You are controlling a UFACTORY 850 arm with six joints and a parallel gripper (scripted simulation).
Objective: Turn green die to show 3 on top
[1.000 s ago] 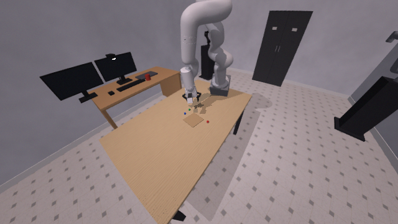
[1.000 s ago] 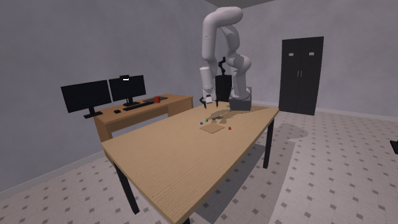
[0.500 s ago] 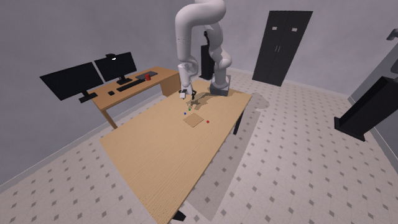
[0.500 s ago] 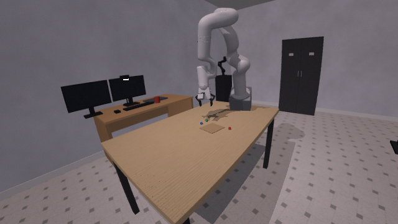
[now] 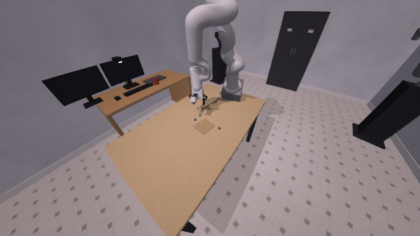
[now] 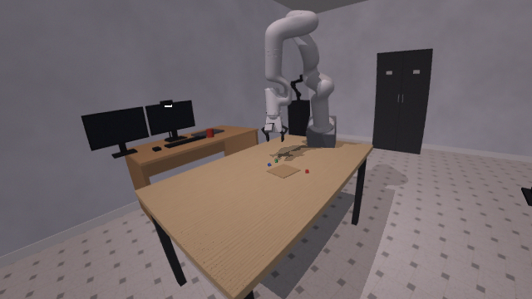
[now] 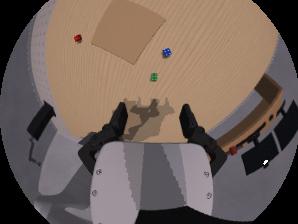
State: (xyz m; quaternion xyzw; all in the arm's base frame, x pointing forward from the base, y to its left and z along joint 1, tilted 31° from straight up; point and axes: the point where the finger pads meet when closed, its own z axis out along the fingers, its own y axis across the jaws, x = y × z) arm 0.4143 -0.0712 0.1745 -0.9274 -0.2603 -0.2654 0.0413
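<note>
Above the bench (image 5: 157, 144) (image 6: 233, 195) (image 7: 210, 65), empty fingers (image 5: 198, 99) (image 6: 274, 138) gape; the green die (image 5: 200, 115) (image 6: 276, 160) (image 7: 154, 77), likely light and rigid, wants gripping low across opposite sides.

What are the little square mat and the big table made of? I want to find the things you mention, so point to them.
The mat (image 5: 204, 126) (image 6: 283, 170) (image 7: 127, 31) might be cork or stiff card: it looks plain, tan and dull, without shine. The table (image 5: 164, 154) (image 6: 233, 199) (image 7: 215, 60) looks like wood, or a wood-look covering, with a dull finish, because thin grain lines run across its top.
</note>
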